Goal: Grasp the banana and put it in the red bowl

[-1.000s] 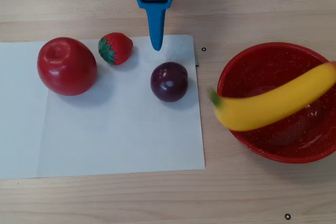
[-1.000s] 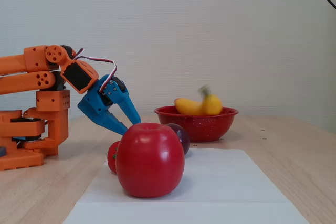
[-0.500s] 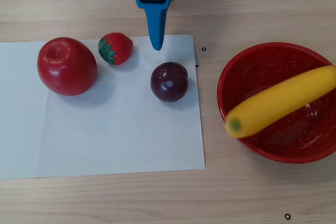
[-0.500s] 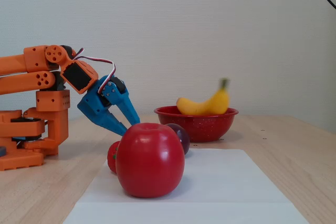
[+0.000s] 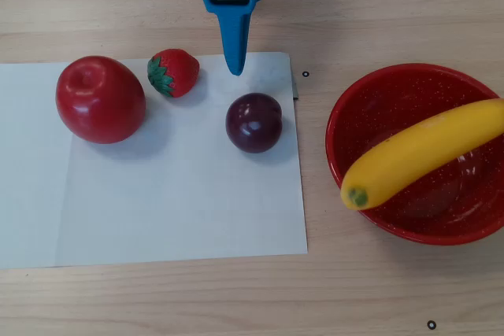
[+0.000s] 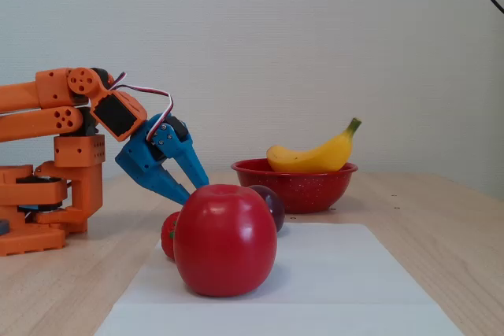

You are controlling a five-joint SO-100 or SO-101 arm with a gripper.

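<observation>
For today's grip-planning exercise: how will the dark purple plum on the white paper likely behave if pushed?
The round, glossy dark purple plum would probably roll rather than slide. Its shiny skin looks slippery. Lying on the smooth white paper sheet, it may travel freely.

Tabletop robot test bench, likely lab or office room.
Pale wood-grain table (image 5: 394, 289), plain white wall (image 6: 315, 37); white paper sheet (image 5: 157, 218) laid as work mat at 9 o'clock overhead; orange hobby arm (image 6: 55, 163) at 9 o'clock in fixed view; plastic apple (image 6: 224, 239).
</observation>
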